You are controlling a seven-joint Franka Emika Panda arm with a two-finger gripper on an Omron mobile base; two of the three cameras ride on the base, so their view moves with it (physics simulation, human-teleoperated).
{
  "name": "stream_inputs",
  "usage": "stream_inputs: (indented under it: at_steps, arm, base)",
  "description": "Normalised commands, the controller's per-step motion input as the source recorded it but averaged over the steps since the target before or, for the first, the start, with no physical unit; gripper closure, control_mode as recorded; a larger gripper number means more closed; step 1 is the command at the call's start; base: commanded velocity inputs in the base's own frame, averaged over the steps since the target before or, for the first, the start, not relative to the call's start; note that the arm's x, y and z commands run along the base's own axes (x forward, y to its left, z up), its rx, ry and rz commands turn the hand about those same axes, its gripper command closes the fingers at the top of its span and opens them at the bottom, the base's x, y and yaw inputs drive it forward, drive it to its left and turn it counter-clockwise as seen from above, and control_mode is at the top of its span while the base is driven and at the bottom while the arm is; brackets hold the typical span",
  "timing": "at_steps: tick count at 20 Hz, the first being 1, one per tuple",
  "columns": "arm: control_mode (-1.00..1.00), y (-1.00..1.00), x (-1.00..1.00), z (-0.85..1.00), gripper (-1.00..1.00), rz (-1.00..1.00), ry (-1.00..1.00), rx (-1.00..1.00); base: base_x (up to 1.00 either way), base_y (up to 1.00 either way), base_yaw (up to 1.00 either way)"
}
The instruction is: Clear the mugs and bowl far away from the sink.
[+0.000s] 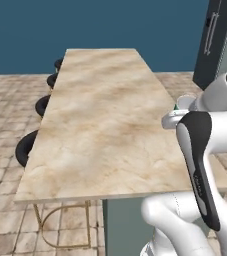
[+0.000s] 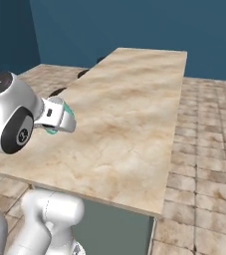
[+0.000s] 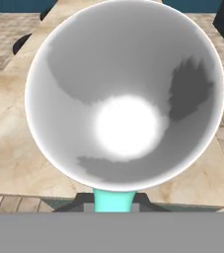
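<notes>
Gripper: jaws drawn nearly together, clamped on a teal mug. In the hand view, the dark finger tips sit at the bottom of the frame on either side of a teal strip of the mug, which appears to be its handle or lower wall; which of the two cannot be determined.

Mug orientation: the open mouth faces straight back at the hand camera, so the long axis of the mug runs along the gripper's line of sight, base away from the hand. The interior reads pale grey-white with a bright spot at the bottom and darker patches on the walls. The rim forms a near-full circle.

Mug position: held in the air above the near end of the marble counter, not resting on it. In the right base view a sliver of teal shows at the end of the white wrist, over the counter's left-hand part near the front edge. In the left base view the wrist sits over the counter's right edge, and a small patch of green-teal is just visible behind it.

Surroundings: black round stools line the counter's left side. A dark cabinet with a bar handle stands beyond the counter's right end. Tan tiled floor surrounds the counter.
</notes>
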Motion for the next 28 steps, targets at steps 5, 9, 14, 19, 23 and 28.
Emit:
stream_inputs:
  at_steps: [5,9,14,19,23,28]
  arm:
    - [-1.0,0.0,0.4,-0.15,1.0,-0.03,0.02,0.0]
    - [-1.0,0.0,1.0,-0.16,1.0,-0.01,0.01,0.0]
    - [-1.0,0.0,0.92,-0.53,1.0,0.0,0.12,0.08]
    - [-1.0,0.0,0.72,-0.62,1.0,0.01,0.13,0.04]
    - [-1.0,0.0,0.55,-0.44,1.0,0.0,0.18,0.0]
    - [-1.0,0.0,0.4,-0.37,1.0,0.01,0.23,0.0]
  base:
    - [0.6,0.13,-0.16]
    - [0.0,0.0,0.0]
    - [0.0,0.0,0.0]
    - [0.0,0.0,0.0]
    - [0.0,0.0,0.0]
    - [0.0,0.0,0.0]
